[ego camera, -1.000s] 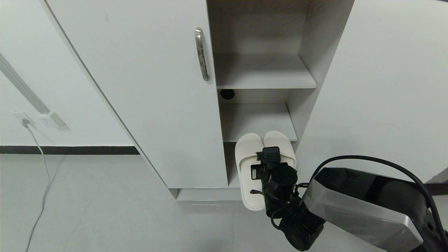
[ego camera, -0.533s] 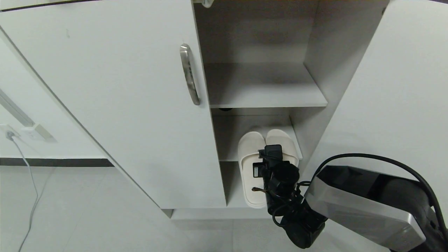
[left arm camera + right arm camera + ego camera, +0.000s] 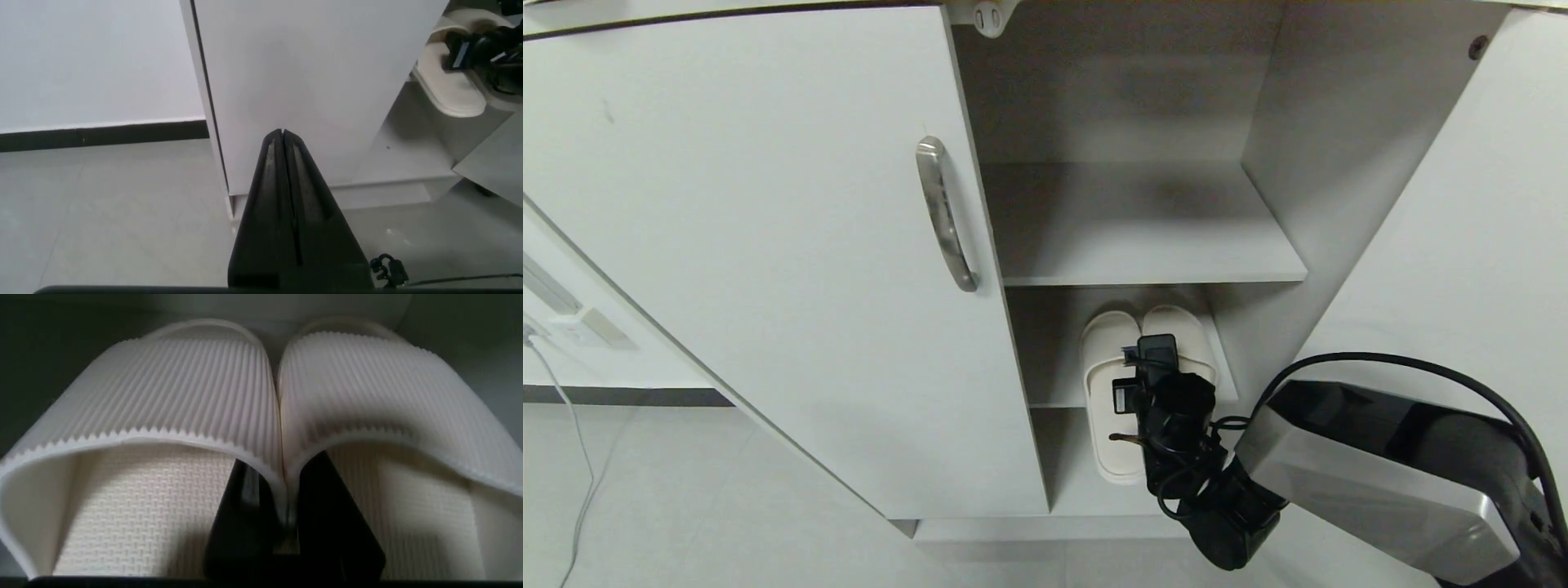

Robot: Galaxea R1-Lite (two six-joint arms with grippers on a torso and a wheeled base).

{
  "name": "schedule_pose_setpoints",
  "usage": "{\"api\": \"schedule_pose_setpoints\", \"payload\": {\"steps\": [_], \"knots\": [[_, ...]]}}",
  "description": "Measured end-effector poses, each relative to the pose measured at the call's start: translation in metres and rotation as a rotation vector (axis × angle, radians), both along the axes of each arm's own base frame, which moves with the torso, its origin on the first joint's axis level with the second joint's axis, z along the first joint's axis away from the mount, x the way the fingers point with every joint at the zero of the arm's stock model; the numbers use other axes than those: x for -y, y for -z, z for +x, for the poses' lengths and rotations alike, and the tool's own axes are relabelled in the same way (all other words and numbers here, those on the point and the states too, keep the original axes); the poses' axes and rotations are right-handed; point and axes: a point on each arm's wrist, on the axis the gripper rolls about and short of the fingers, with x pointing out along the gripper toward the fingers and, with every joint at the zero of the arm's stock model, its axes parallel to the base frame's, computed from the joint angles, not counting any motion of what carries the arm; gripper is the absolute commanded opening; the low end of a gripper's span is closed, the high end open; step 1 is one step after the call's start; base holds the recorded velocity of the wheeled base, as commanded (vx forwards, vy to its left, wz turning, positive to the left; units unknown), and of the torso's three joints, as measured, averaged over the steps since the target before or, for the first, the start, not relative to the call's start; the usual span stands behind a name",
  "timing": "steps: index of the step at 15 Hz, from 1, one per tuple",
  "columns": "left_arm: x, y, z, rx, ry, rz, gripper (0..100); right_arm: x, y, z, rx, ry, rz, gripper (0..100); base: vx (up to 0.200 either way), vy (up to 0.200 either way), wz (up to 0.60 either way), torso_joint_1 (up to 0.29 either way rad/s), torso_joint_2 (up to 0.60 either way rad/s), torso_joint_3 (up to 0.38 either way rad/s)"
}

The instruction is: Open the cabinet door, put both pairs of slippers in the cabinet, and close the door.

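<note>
A pair of white slippers hangs side by side in my right gripper, toes pointing into the open cabinet, over its lower shelf. In the right wrist view the right gripper is shut on the two touching inner walls of the slippers, one black finger inside each. My left gripper is shut with nothing in it, low above the floor in front of the closed left door. From there the slippers show at the far edge.
The cabinet's left door with its metal handle is closed; the right door stands swung open. The upper shelf is bare. A wall socket and cable are at the left, above grey floor.
The head view has shifted, with the cabinet now closer and lower. The right gripper has carried the slippers farther in, so their toes now lie under the upper shelf.
</note>
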Motion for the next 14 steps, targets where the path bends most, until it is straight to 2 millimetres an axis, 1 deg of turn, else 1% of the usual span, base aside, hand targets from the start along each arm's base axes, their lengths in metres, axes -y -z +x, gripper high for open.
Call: {"api": "schedule_pose_setpoints", "payload": {"steps": [3, 4, 6, 10, 14], "knots": [[0.000, 0.000, 0.000, 0.000, 0.001, 0.002, 0, 0.000, -0.003, 0.011, -0.031, 0.004, -0.014, 0, 0.000, 0.000, 0.00, 0.000, 0.00, 0.000], [0.000, 0.000, 0.000, 0.000, 0.001, 0.005, 0, -0.001, -0.004, 0.017, -0.056, -0.003, -0.018, 0, 0.000, 0.000, 0.00, 0.000, 0.00, 0.000], [0.000, 0.000, 0.000, 0.000, 0.001, 0.007, 0, -0.003, -0.014, 0.032, -0.084, -0.029, -0.012, 0, 0.000, 0.000, 0.00, 0.000, 0.00, 0.000], [0.000, 0.000, 0.000, 0.000, 0.000, 0.007, 0, -0.009, -0.034, 0.051, -0.043, -0.027, 0.029, 0, 0.000, 0.000, 0.00, 0.000, 0.00, 0.000], [0.000, 0.000, 0.000, 0.000, 0.000, 0.007, 0, -0.015, -0.039, 0.067, -0.035, -0.018, 0.035, 0, 0.000, 0.000, 0.00, 0.000, 0.00, 0.000]]}}
